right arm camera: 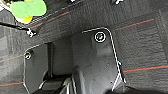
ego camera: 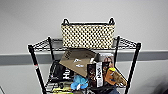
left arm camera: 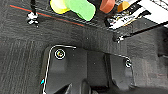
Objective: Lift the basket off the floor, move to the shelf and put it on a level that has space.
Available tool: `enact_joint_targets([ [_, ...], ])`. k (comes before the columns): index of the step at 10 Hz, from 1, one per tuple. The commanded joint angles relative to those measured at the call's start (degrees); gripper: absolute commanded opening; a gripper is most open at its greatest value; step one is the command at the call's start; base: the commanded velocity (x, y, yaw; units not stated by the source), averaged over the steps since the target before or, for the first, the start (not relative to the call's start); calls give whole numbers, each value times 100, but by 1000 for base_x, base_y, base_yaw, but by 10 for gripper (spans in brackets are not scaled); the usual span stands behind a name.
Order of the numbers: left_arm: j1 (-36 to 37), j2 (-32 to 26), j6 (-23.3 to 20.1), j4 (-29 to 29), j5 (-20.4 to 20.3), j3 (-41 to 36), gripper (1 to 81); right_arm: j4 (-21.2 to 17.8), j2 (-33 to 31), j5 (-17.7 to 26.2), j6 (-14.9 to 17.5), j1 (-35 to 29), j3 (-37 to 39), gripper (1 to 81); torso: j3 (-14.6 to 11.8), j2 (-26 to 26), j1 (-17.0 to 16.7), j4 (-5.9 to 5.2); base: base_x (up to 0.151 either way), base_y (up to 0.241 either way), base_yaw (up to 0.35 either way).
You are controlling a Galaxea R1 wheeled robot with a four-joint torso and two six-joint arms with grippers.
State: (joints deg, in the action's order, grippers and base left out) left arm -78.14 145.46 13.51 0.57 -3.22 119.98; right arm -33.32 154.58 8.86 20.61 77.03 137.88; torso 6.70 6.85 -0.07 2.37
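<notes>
cardboard sheet (ego camera: 78, 61) leaning across clutter | blue plush toy (ego camera: 79, 82) below it | dark printed box (ego camera: 96, 74) upright beside | grey wall (ego camera: 30, 17) behind

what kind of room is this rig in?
Probably an office or lab storage corner: dark grey carpet tiles with thin red lines, a plain wall with a grey rail, and a black wire shelf cluttered with goods, the basket on top.

Dark grey carpet (right arm camera: 140, 45) with thin red lines surrounds the robot's dark plate at frame centre. A green object (right arm camera: 28, 8) over something yellow (right arm camera: 26, 19) sits at upper left.
</notes>
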Motion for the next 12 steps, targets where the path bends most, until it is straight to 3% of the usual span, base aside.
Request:
enact_joint_targets([
  [1,207,194,-24,-110,225,465,811,18,454,327,162,-218,748,811,0,0,7,0,0,0,0],
  [8,-66,1197,-24,-295,234,1660,811,45,1280,-7,241,151,1320,811,-7,5,7,0,0,0,0],
  [12,-197,2066,-24,-348,243,2837,811,378,1816,-121,250,343,1908,811,-9,7,7,0,0,0,0],
])
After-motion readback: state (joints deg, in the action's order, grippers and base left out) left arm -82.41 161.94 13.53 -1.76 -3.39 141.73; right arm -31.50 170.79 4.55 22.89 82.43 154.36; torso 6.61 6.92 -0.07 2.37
